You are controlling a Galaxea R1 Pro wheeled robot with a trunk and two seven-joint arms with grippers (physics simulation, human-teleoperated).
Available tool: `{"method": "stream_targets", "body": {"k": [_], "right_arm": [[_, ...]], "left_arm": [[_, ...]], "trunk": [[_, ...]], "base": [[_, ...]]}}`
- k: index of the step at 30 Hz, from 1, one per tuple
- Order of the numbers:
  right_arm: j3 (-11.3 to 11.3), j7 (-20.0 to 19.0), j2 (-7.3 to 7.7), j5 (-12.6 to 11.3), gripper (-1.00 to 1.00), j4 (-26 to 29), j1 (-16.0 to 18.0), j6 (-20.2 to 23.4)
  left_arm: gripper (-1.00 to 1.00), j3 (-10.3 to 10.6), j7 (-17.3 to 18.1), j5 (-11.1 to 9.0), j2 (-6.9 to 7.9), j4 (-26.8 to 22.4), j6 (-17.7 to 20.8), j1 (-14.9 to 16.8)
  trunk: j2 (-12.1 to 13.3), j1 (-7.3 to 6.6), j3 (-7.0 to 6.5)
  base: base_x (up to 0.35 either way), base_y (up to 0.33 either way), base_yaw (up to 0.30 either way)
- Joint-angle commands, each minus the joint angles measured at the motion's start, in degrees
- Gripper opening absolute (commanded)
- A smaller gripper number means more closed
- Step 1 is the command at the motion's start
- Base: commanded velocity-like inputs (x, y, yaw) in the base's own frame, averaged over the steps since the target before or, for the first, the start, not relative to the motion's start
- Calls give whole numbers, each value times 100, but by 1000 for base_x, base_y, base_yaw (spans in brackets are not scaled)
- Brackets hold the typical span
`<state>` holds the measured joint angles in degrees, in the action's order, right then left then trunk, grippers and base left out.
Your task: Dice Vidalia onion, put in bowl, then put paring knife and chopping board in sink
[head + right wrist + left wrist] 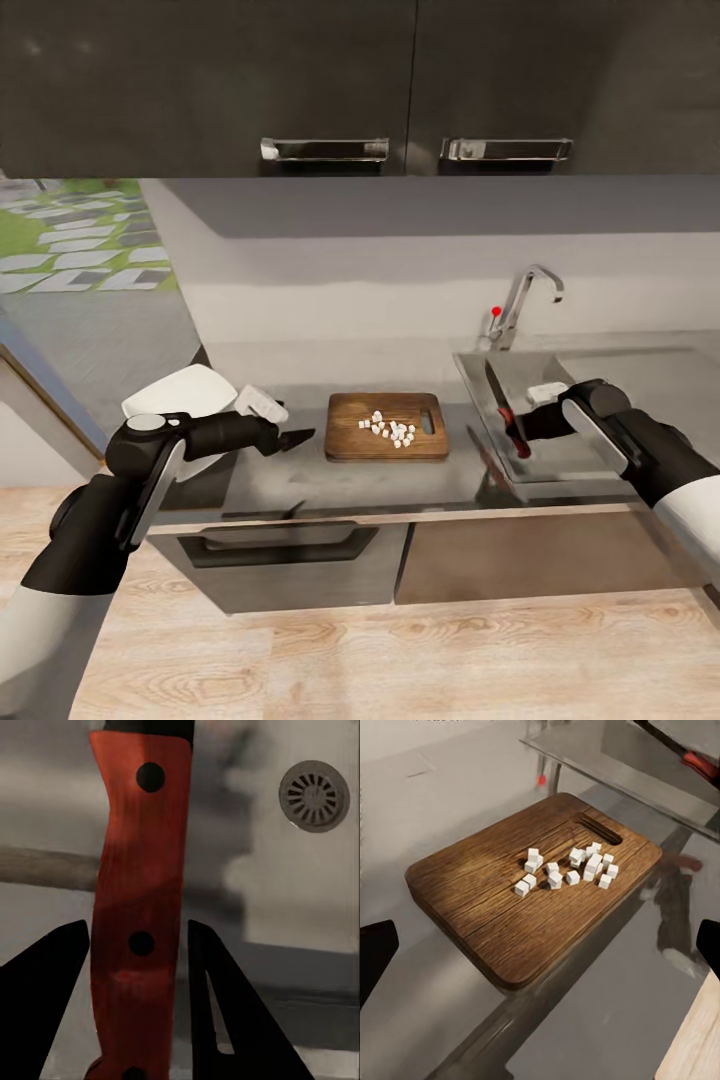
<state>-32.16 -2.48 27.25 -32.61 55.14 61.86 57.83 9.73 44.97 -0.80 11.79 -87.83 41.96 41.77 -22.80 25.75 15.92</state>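
- Chopping board [387, 427]: rectangular brown wood with clear grain, rounded corners and a slot-shaped handle hole; lies flat on the grey glossy tabletop [300, 480], between the bowl and the sink
- Diced onion [391, 429]: small white cubes in a loose cluster on the board, toward the handle-hole end; in the left wrist view they lie close together, some touching
- Bowl [178, 398]: shallow, glossy white, squarish with rounded corners; sits at the far left of the tabletop, partly hidden behind the left arm
- Sink [500, 395]: rectangular stainless-steel basin to the right of the board, with a round slotted drain [314, 796] and a chrome tap [525, 300] bearing a red dot behind it
- Paring knife [505, 408]: dark pointed blade, reddish handle with dark round rivets; it is over the sink basin, blade pointing away toward the tap
- Right hand [522, 428]: fingers stand on either side of the knife handle in the right wrist view, one touching it, a thin gap at the other; whether it grips I cannot tell
- Left hand [297, 438]: dark fingers spread wide, holding nothing, low above the tabletop just left of the board
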Motion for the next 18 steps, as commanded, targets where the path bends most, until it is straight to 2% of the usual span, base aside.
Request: {"method": "stream_targets", "body": {"k": [1,2,4,8,10,12,14,18], "right_arm": [[16,37,-112,78,-100,-23,10,16],[47,95,-233,76,-100,-58,10,17],[68,121,-293,77,-100,-82,10,18],[77,132,-319,77,-100,-149,10,18],[109,132,-323,74,-100,-434,10,13],[413,129,-335,67,-100,-619,10,10],[581,128,-346,64,-100,-666,10,9],[659,128,-351,55,-100,-687,10,12]], "left_arm": [[100,-2,9,-8,5,-6,42,6],[100,-19,11,-8,5,-9,79,5],[100,-41,11,-8,7,-13,209,5],[100,-162,4,-8,8,-15,371,5],[100,-230,3,-8,8,-15,394,6],[100,-227,3,-8,-17,-18,399,6],[100,-226,3,-8,-45,-17,402,6],[100,-226,3,-8,-61,-16,401,6]], "trunk": [[-12,4,11],[-12,4,11],[-12,4,11],[-12,4,11],[-12,4,11],[-12,4,11],[-12,4,11],[-12,4,11]], "base": [[83,-55,0],[182,-142,0],[206,-154,0],[203,-142,0],[197,-122,0],[196,-129,0],[182,-137,0],[56,-45,0]]}}
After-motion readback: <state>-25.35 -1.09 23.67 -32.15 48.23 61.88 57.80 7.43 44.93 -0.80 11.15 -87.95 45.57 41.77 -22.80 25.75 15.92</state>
